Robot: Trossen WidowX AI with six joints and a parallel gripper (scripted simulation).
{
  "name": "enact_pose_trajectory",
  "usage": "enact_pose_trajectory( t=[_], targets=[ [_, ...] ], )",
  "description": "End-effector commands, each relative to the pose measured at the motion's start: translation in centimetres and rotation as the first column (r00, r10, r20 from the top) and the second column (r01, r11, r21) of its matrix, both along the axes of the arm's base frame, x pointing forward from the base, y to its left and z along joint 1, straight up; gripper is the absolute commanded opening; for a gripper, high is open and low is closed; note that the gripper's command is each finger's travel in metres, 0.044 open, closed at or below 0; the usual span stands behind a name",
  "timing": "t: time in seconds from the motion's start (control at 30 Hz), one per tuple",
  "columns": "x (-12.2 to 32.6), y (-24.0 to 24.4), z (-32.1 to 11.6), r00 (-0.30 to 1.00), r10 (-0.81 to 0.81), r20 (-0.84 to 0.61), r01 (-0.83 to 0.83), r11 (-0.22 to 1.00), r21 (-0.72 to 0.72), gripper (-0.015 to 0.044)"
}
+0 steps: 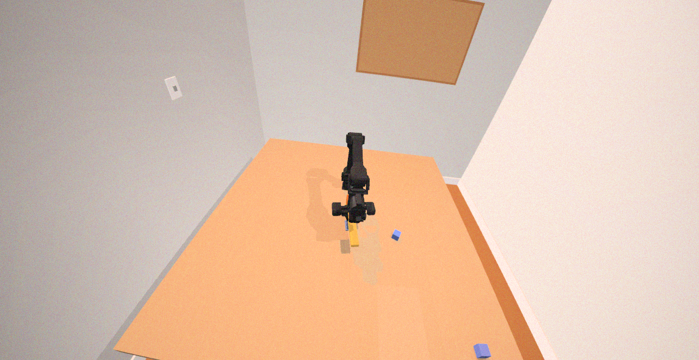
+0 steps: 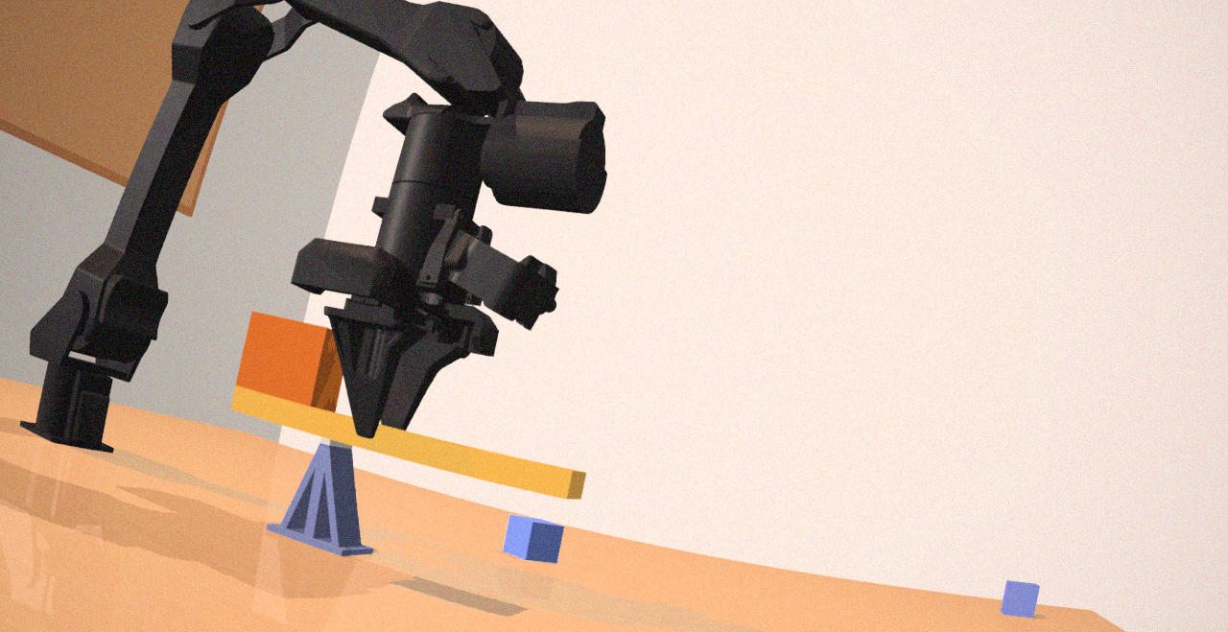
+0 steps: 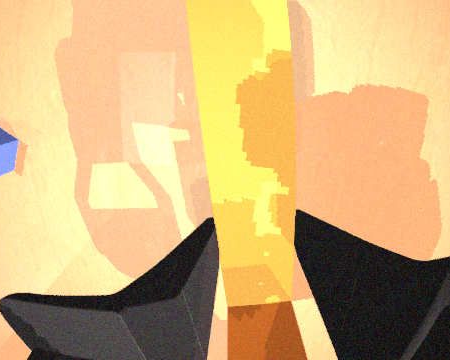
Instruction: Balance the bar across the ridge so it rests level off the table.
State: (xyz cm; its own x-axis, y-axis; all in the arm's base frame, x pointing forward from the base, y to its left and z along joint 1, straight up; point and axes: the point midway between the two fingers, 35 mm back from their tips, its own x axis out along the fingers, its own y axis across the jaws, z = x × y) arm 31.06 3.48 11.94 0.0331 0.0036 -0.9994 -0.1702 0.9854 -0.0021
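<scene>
The yellow bar [image 1: 354,236] [image 2: 481,460] [image 3: 225,125] lies over the top of the blue-grey ridge [image 1: 347,225] [image 2: 344,500]. An orange block [image 2: 283,360] [image 3: 255,330] sits on the bar's end nearer the arm's base. My gripper [image 2: 382,431] [image 3: 253,222] is shut on the bar, just beside the ridge top on the long free side. Both bar ends are off the table; in the tilted the exterior view the bar runs about along the table's slope. The bar's underside is at or very near the ridge top; contact cannot be told for certain.
A blue cube [image 1: 396,234] [image 2: 532,539] [image 3: 0,152] stands on the table [image 1: 273,279] to one side of the bar. A second blue cube [image 1: 481,350] [image 2: 1020,598] stands farther off near the table's edge. A framed board [image 1: 420,35] hangs on the wall.
</scene>
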Motion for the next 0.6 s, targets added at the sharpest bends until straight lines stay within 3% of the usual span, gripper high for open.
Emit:
enact_pose_trajectory(
  t=[0.0, 0.13, 0.57],
  targets=[
    [0.0, 0.0, 0.0, 1.0, 0.0, 0.0, 0.0, 1.0, 0.0, 0.0079],
    [0.0, 0.0, 0.0, 1.0, 0.0, 0.0, 0.0, 1.0, 0.0, 0.0167],
    [0.0, 0.0, 0.0, 1.0, 0.0, 0.0, 0.0, 1.0, 0.0, 0.0167]
  ],
)
